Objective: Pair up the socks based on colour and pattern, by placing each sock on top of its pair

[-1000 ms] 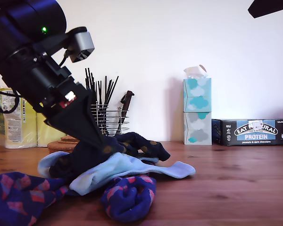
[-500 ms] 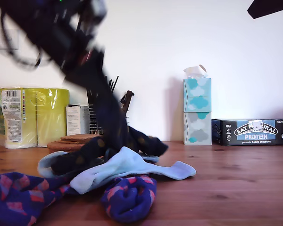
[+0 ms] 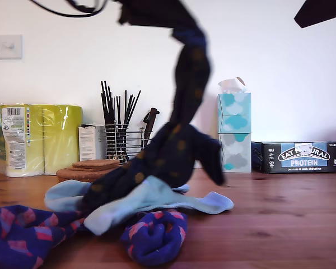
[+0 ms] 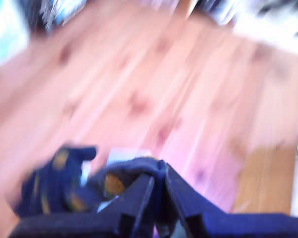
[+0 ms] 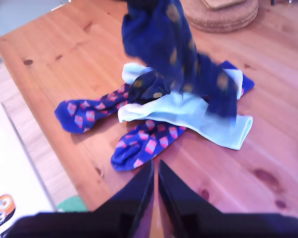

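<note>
- Navy fabric with orange-yellow spots: one spotted sock [image 3: 186, 89] hangs stretched from my first end effector [image 4: 158, 184], whose fingers are clenched on its upper end, high above the wooden surface [image 3: 280, 218]; the first wrist view is blurred
- Its lower part drapes over the sock pile near the exterior view's left; a second spotted sock [image 5: 150, 87] lies in that pile
- Pale blue sock [image 3: 157, 199] lies flat under the spotted ones; another pale blue piece [image 5: 134, 72] shows behind them
- Two blue-purple socks with pink-red diamonds sit at the near edge of the pile: one [image 3: 155, 234] bunched in front, the other [image 3: 22, 235] by the exterior view's left edge
- My second end effector [image 5: 154, 178] hovers to the right of the pile, fingers pressed together, gripping nothing
</note>
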